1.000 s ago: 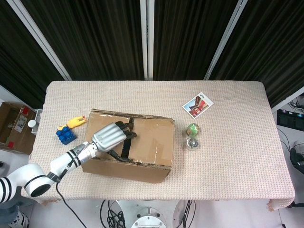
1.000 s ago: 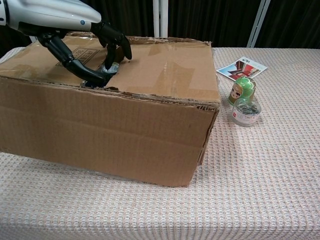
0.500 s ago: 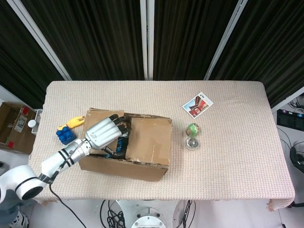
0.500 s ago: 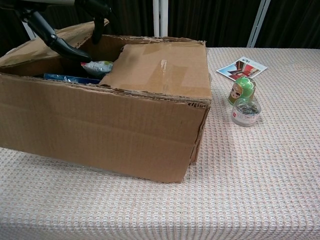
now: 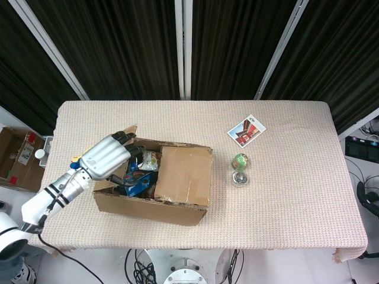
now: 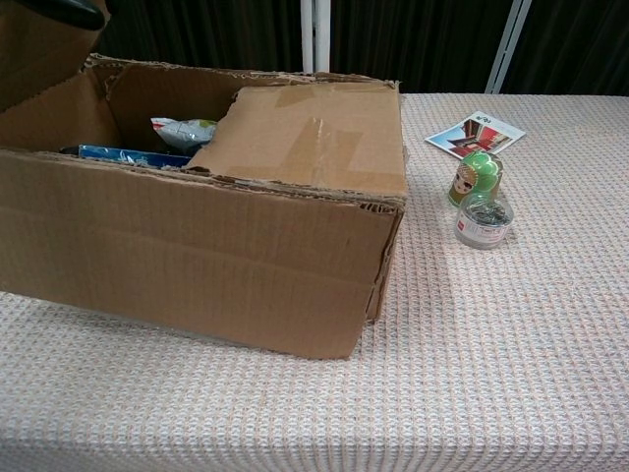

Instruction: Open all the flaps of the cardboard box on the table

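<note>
Fingers [image 5: 123, 137] of our left hand [image 5: 106, 156] are spread open over the raised left flap [image 5: 128, 131] at middle left of the head view; we cannot tell if they grip it. Right of it we see the box [image 5: 155, 204] at center, its right flap [image 5: 185, 176] still flat. Further right stand a green jar [image 5: 240, 160] and a card [image 5: 246, 130].

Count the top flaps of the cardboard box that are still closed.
1: the right flap lies flat over the cardboard box. The left hand holds the left flap raised; inner flaps cannot be told.
</note>
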